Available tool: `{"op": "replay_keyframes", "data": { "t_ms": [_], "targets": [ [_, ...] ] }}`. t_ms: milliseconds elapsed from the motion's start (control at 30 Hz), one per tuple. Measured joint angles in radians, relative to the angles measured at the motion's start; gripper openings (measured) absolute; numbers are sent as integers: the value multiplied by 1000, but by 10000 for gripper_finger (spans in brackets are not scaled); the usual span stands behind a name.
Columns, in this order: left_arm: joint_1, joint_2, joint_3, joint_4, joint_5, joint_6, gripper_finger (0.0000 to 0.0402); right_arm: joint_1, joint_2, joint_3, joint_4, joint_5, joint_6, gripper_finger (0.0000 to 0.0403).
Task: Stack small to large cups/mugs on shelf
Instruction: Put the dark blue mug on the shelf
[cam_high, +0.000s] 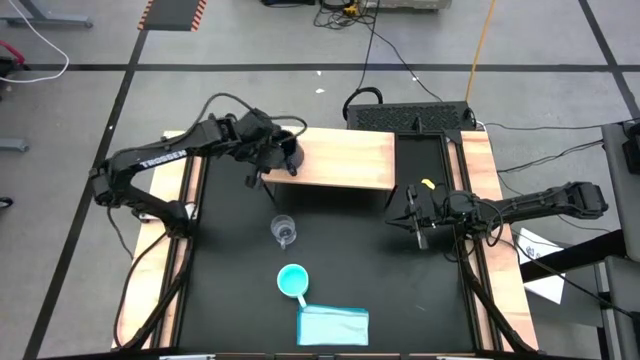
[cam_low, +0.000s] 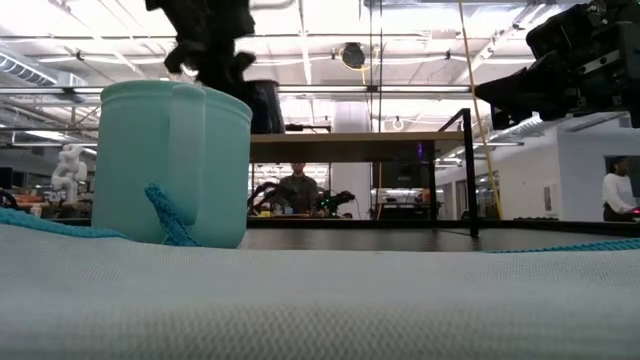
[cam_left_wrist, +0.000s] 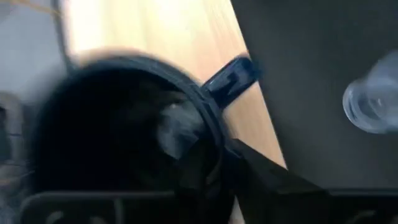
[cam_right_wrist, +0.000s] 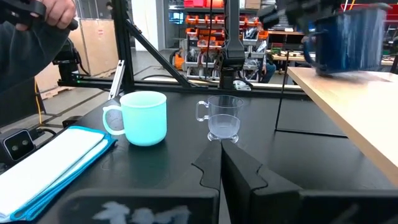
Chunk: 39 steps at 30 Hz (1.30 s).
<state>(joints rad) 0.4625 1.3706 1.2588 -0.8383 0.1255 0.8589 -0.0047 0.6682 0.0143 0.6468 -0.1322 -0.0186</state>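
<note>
The left claw is clamped on the large dark navy mug, one finger inside the rim and one outside, holding it at the left end of the shelf, which stands along the far edge of the tabletop; whether the mug's base touches the wood cannot be told. The right claw, fingers pressed together and empty, waits near the tabletop's right edge, just in front of the shelf's right end. The small clear glass cup stands mid-tabletop, and the medium turquoise mug sits nearer the front edge, beside a folded light blue cloth. The mugs look rigid, smooth and slippery; the glass is likely lightest and most breakable. A rim pinch should suit each. Open room lies around both, though the shelf's front edge calls for lifting clear.
</note>
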Motion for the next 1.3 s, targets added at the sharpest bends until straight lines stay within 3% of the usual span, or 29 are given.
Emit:
{"op": "replay_keyframes", "data": {
  "t_ms": [167,367,1067,1300],
  "targets": [
    [-1,-16,8,26,1,3,132,0,0,0,2,0,0,0],
    [-1,-19,6,24,4,11,161,0,0,0,9,0,-1,0],
    [-28,-25,7,93,3,-14,184,0,0,0,8,0,2,0],
    [-40,-26,7,59,-78,-15,184,0,0,0,8,0,0,0]
  ]
}}
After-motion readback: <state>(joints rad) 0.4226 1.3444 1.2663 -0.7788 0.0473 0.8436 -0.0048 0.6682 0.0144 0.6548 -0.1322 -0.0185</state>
